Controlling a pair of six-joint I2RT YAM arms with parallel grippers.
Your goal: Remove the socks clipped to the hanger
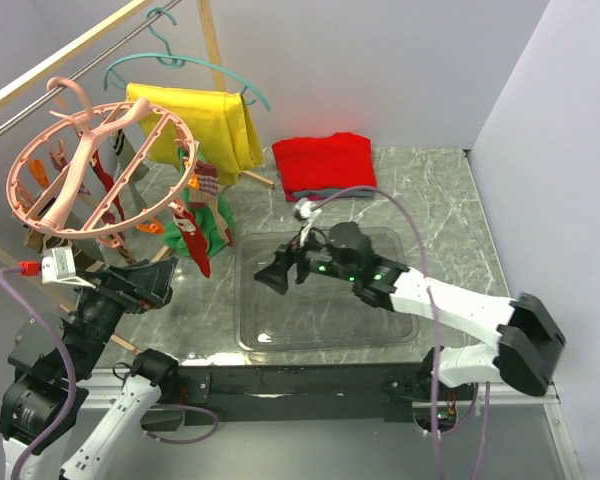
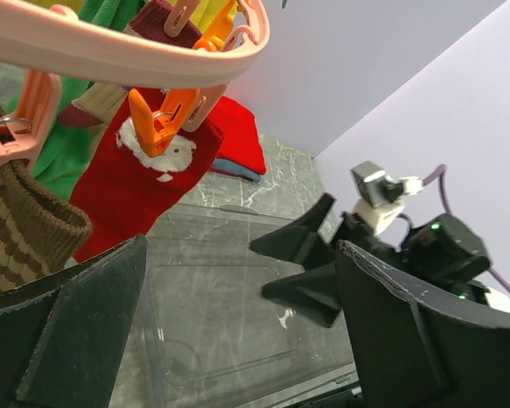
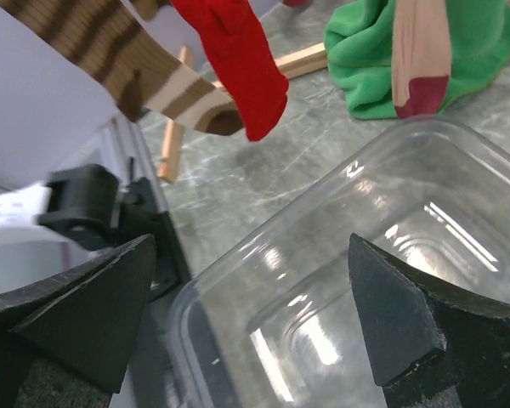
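Observation:
The pink ring hanger [image 1: 90,165] hangs from the metal rod at the left, its rim [image 2: 127,51] filling the top of the left wrist view. Several socks hang from its clips. A pink clip [image 2: 157,123] pinches a red sock with a white figure [image 2: 144,183]. A brown striped sock [image 2: 25,229] hangs beside it. My left gripper [image 1: 160,280] sits just below the ring, open and empty [image 2: 238,255]. My right gripper [image 1: 280,268] hovers over the clear bin, open and empty [image 3: 251,246], pointing at the red sock [image 3: 238,59] and the striped sock [image 3: 110,51].
A clear plastic bin [image 1: 310,320] lies mid-table under the right gripper. A green cloth [image 1: 215,225] sits beneath the hanger. A folded red garment [image 1: 325,160] lies at the back. A yellow shirt [image 1: 205,125] hangs on a teal coat hanger [image 1: 180,65]. Walls close the back and right.

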